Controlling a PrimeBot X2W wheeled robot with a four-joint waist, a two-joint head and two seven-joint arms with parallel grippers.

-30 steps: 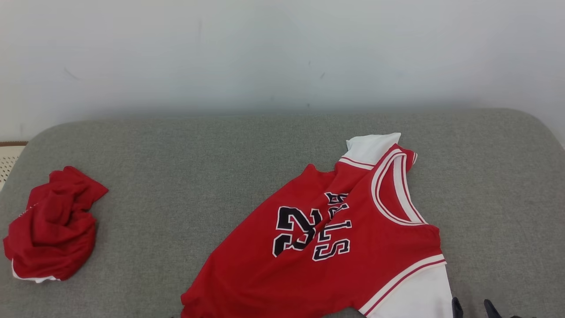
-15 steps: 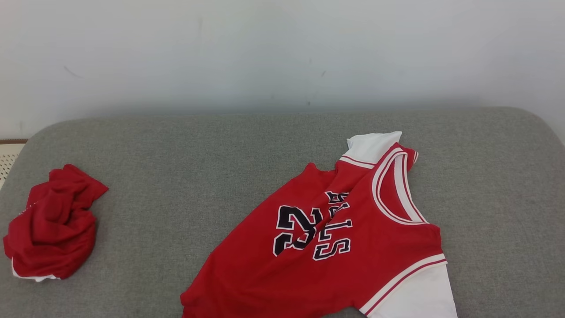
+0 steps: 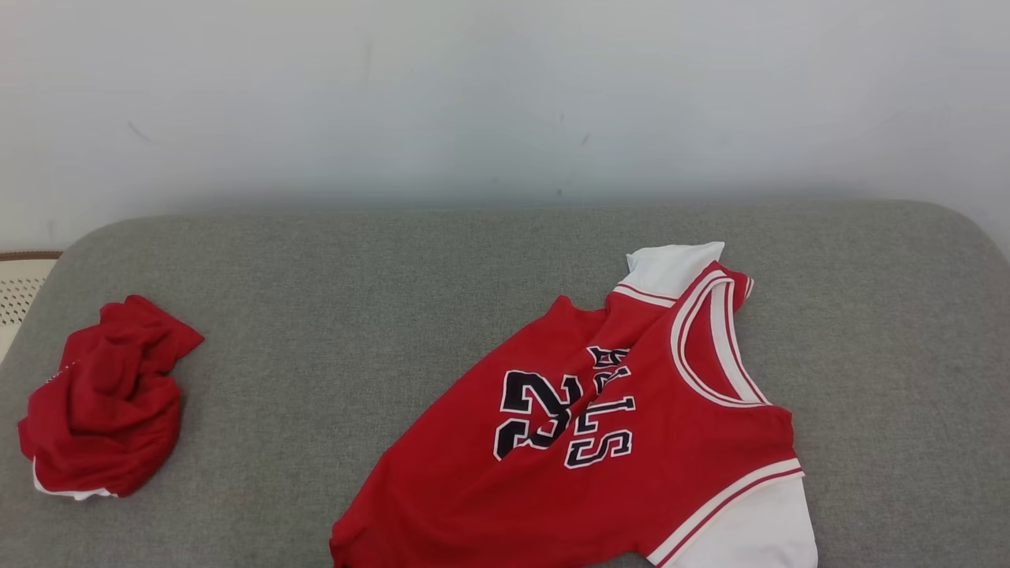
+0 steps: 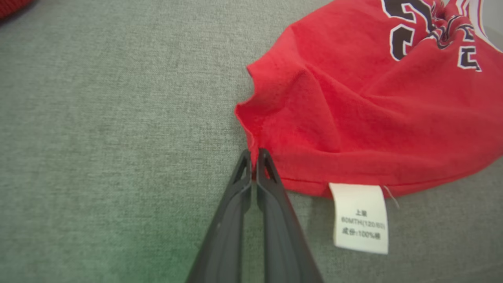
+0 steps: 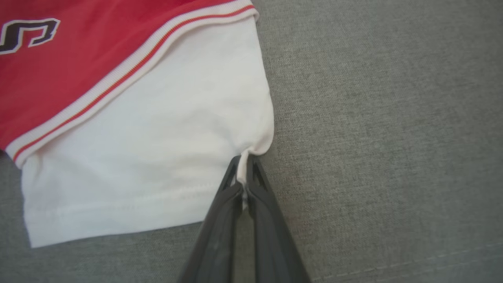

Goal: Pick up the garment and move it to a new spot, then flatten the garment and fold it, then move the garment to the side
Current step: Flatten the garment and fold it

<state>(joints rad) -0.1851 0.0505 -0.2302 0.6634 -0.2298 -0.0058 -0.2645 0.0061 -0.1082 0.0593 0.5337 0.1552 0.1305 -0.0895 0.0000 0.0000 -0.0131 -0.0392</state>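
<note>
The garment (image 3: pixel 600 426) is a red jersey with black number and letters and white sleeves, lying spread at an angle on the grey cushion (image 3: pixel 355 315), right of centre in the head view. In the left wrist view my left gripper (image 4: pixel 254 157) is shut on the red hem corner of the garment (image 4: pixel 353 118), beside a white care label (image 4: pixel 359 216). In the right wrist view my right gripper (image 5: pixel 244 163) is shut on the puckered corner of the garment's white sleeve (image 5: pixel 157 149).
A second red cloth (image 3: pixel 106 398) lies crumpled at the cushion's left end. A pale wall (image 3: pixel 505 95) rises behind the cushion. A cream perforated object (image 3: pixel 20 288) shows at the far left edge. Bare grey cushion lies between the two cloths and right of the garment.
The right gripper's fingertips have left the head view's bottom right. The head view has shifted slightly. The garment lies as before.
</note>
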